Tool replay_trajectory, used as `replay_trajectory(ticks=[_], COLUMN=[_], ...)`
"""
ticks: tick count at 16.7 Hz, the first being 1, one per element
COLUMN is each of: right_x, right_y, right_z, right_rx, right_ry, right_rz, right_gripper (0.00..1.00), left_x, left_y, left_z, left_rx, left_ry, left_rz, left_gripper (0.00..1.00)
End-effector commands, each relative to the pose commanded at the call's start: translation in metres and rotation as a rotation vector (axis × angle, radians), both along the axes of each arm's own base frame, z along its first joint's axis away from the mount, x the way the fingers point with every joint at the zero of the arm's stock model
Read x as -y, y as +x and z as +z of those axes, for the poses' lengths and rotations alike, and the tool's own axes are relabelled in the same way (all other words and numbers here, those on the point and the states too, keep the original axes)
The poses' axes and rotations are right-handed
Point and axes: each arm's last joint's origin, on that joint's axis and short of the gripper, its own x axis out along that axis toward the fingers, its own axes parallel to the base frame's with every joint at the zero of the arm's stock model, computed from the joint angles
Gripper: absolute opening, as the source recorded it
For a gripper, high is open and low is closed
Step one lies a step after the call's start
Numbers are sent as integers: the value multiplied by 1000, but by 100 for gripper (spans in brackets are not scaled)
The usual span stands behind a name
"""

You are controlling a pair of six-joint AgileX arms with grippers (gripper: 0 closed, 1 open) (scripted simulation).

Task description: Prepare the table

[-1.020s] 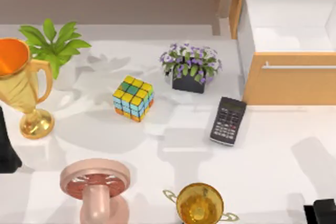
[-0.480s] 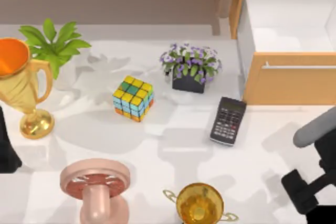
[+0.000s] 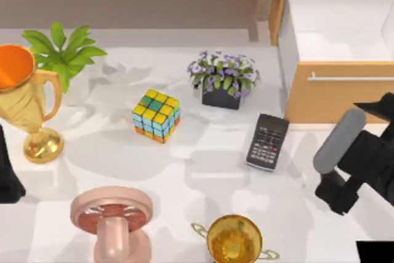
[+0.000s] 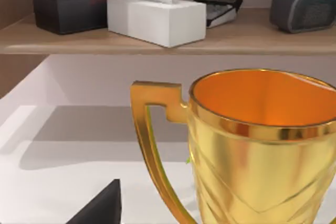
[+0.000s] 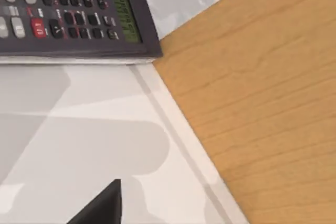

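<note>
Now right arm [image 3: 363, 152] over table [image 3: 203, 164], seemingly near calculator [image 3: 268, 141]; left parked

On the white table [image 3: 203, 170], a dark calculator [image 3: 268, 141] lies at about five o'clock from the purple flower pot [image 3: 223, 79] and three o'clock from the colourful cube [image 3: 156, 116]. The right arm [image 3: 354, 155] reaches in at the table's right edge, at three o'clock from the calculator and just below the open wooden drawer unit [image 3: 335, 53]. The left arm [image 3: 7, 173] sits at the left edge, at seven o'clock from the tall gold trophy [image 3: 28, 100].

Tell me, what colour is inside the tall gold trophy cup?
Bright orange inside the tall gold trophy cup, clearest in the left wrist view.
</note>
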Motion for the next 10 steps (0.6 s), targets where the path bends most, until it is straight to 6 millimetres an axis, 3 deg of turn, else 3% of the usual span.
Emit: replay_trajectory(ticks=[5,10], right_x=[3,13], right_y=[11,17], right_z=[-9,-16], right_rx=[310,503], right_ry=[-246,-470], right_rz=[47,-10], right_gripper=[100,100], left_x=[0,0], left_y=[0,0], left_z=[0,0], left_rx=[0,0], left_ry=[0,0], left_rz=[0,0], left_gripper=[100,100])
